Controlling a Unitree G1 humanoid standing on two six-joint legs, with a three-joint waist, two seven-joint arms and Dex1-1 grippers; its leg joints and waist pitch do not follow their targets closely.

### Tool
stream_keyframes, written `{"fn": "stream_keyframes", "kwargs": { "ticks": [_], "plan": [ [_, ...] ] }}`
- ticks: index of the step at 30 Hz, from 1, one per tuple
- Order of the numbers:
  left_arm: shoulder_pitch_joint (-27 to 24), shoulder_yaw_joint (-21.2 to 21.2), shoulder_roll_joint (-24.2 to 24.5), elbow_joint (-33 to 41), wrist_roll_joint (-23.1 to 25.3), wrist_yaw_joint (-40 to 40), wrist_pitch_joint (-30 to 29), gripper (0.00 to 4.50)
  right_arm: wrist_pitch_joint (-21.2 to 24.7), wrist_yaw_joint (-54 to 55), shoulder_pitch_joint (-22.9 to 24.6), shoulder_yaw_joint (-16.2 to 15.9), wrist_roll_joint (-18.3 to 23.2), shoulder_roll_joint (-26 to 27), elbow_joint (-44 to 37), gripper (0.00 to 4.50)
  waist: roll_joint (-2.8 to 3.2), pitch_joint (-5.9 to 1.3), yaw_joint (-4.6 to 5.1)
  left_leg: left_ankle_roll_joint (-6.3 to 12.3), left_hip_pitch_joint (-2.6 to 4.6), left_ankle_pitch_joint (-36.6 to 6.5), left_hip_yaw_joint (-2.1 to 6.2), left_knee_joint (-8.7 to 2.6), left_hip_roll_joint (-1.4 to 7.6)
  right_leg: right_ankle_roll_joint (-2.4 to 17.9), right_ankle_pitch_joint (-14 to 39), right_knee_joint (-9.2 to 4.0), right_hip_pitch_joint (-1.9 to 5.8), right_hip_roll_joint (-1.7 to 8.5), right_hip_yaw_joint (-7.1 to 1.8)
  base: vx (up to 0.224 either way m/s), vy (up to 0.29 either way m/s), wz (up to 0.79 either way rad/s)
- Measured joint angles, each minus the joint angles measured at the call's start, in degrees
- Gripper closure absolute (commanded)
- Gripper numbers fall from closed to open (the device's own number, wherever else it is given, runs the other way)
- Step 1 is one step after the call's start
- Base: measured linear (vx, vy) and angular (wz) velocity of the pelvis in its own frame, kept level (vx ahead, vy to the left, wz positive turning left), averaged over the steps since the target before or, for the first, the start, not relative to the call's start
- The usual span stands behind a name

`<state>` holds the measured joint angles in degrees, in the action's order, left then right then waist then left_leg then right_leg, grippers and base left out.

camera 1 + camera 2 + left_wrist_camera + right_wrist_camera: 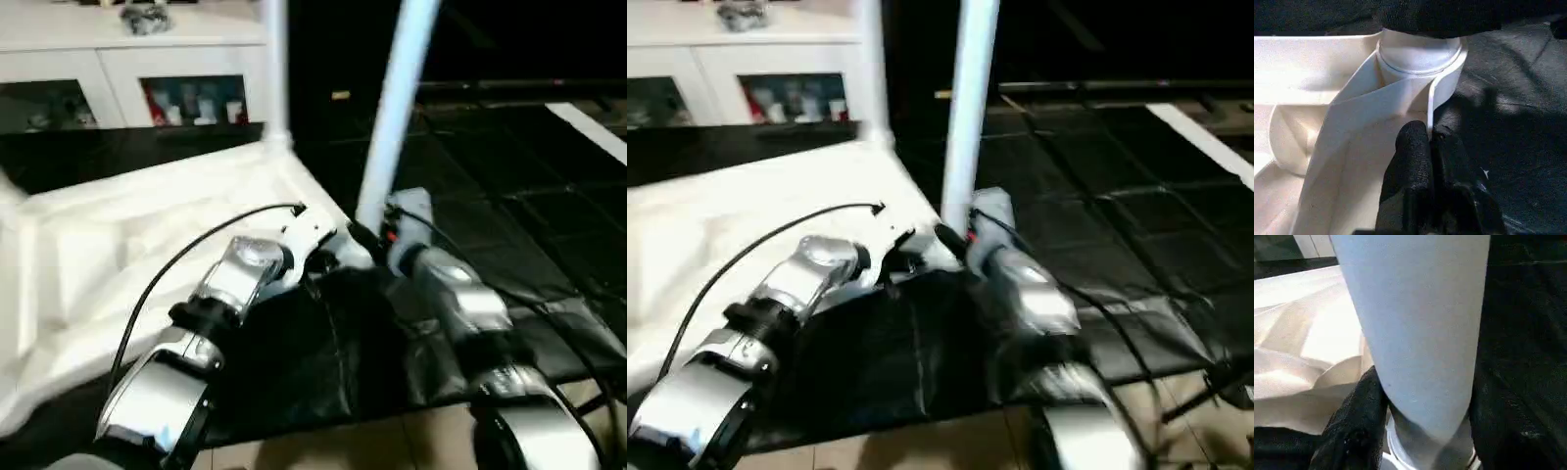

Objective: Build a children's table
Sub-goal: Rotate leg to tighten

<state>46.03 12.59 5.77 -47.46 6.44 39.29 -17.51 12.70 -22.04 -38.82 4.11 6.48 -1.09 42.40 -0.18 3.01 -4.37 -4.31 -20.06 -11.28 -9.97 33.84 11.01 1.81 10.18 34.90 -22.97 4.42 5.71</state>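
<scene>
Top point(147, 235) lies underside up on the black-covered table point(509, 215). Three legs stand in its corners: one at the left edge of view, far leg point(274, 69) seated, near leg point(397, 108) in its socket, clasped low by the right gripper point(1420, 431). Left gripper point(1432, 147), pinched closed, presses the corner rib. Fourth corner unseen; remaining leg probably outstanding.

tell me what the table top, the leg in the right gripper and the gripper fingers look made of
Table top: looks like white moulded plastic, judging by its thin ribs and satin sheen. Leg: probably the same plastic, a smooth seamless tube. Right gripper's fingers: black with a grainy matte surface, possibly foam or rubber padding.
</scene>
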Motion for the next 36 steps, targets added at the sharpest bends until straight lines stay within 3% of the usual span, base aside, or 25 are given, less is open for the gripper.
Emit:
{"fn": "stream_keyframes", "kwargs": {
  "ticks": [10, 14, 15, 19, 20, 30, 36],
  "plan": [
    [-0.35, -0.30, 1.43, 0.19, 0.07, -0.60, 1.22, 4.50, -2.54, -5.80, 4.98, -0.81, -0.07, -0.46, -1.63, 0.90, -0.01, 0.01, -0.04, 0.05, -0.07, -0.02, -0.01, -0.07, 0.00, 0.19, -0.06, -0.01, -0.11, -0.01, 0.00, 0.000, 0.000, 0.00],
    [-0.96, 0.02, 2.36, 0.73, 0.05, 1.83, 2.87, 4.50, -3.33, -11.79, 8.91, -3.17, 0.35, -3.10, -5.67, 0.80, -0.02, 0.02, -0.38, 0.06, -0.11, -0.04, -0.01, -0.10, 0.00, 0.17, -0.05, -0.08, -0.17, -0.01, 0.00, 0.000, 0.000, 0.00],
    [-1.38, 0.39, 3.11, 1.52, 0.03, 3.13, 3.28, 4.50, -3.26, -14.04, 10.62, -3.66, 0.80, -4.78, -7.97, 0.54, -0.02, 0.02, -0.76, 0.11, -0.08, -0.05, -0.01, -0.10, 0.00, 0.15, -0.03, -0.11, -0.20, -0.01, 0.01, 0.000, 0.000, 0.00],
    [-2.46, 1.30, 4.67, 3.14, -0.14, 6.99, 5.08, 4.50, -1.95, -19.92, 13.92, -4.07, 2.22, -8.55, -11.37, 0.29, -0.03, 0.03, -1.23, 0.35, -0.14, 0.03, -0.01, -0.09, 0.00, 0.15, -0.01, -0.13, -0.26, -0.01, 0.01, 0.000, 0.000, 0.00],
    [-2.73, 1.54, 5.04, 3.61, -0.16, 7.94, 5.38, 4.50, -1.75, -21.00, 14.68, -4.06, 2.57, -9.31, -11.96, 0.05, -0.02, 0.04, -1.34, 0.34, -0.16, 0.03, -0.01, -0.09, 0.00, 0.15, -0.01, -0.13, -0.29, 0.00, 0.01, 0.000, 0.000, 0.00],
    [-5.97, 4.14, 12.14, 8.03, -1.75, 21.90, 10.89, 4.50, -0.15, -35.02, 20.50, -0.05, 8.78, -22.59, -20.55, 0.01, -0.25, 0.22, -2.93, 0.18, -0.13, -0.06, -0.01, -0.05, 0.01, 0.09, 0.02, -0.10, -0.25, 0.01, 0.02, 0.000, 0.000, 0.00],
    [-7.01, 4.96, 14.15, 9.26, -2.38, 26.77, 13.17, 4.50, 0.74, -38.21, 21.45, 0.00, 9.94, -24.96, -22.04, 0.01, -0.29, 0.24, -3.58, 0.17, -0.12, -0.06, -0.01, -0.04, 0.01, 0.07, 0.03, -0.07, -0.25, 0.01, 0.02, 0.000, 0.000, 0.00]
  ]
}}
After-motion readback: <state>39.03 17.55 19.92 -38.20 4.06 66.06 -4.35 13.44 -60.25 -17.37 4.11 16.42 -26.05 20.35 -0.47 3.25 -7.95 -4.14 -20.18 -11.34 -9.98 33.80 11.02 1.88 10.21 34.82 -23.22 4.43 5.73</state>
